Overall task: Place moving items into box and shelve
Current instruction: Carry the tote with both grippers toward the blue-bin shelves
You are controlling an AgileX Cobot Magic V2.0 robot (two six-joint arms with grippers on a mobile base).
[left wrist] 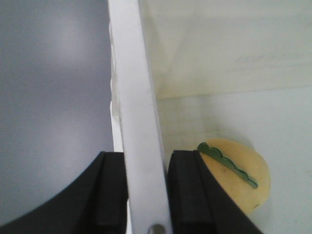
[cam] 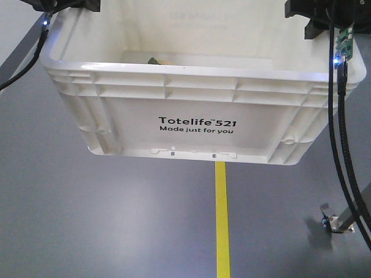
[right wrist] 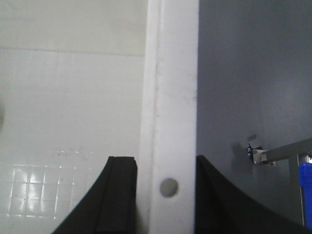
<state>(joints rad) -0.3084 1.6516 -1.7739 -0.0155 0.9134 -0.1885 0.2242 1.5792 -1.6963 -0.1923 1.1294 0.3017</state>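
At the left, the left pincer (left wrist: 146,195) comes down from the top corner of the front view and is clamped on the left end wall of the box (cam: 197,104). One black finger (left wrist: 108,192) is pressed against the outside of the rim and the other against the inside. Just beside the inner finger, on the box's bottom, lies a beige lump (left wrist: 246,187) with a scalloped green stem (left wrist: 226,163) running slantwise across it. The box is a large white plastic crate with a ribbed rim and black print reading "Totelife 521 Made just for you". It hangs above the grey floor (cam: 87,214), with a yellow line (cam: 221,220) on the floor passing under its middle. Its long axis runs left to right between the two arms, the open top faces up, and the printed long wall faces the front camera with the lettering upright. At the right, the right pincer (right wrist: 165,195) is likewise closed on the opposite end wall, one finger inside and one outside, and a black cable (cam: 342,145) trails down from it. Past that wall, a metal bracket (right wrist: 258,153) and a blue object (right wrist: 306,195) show near the floor.
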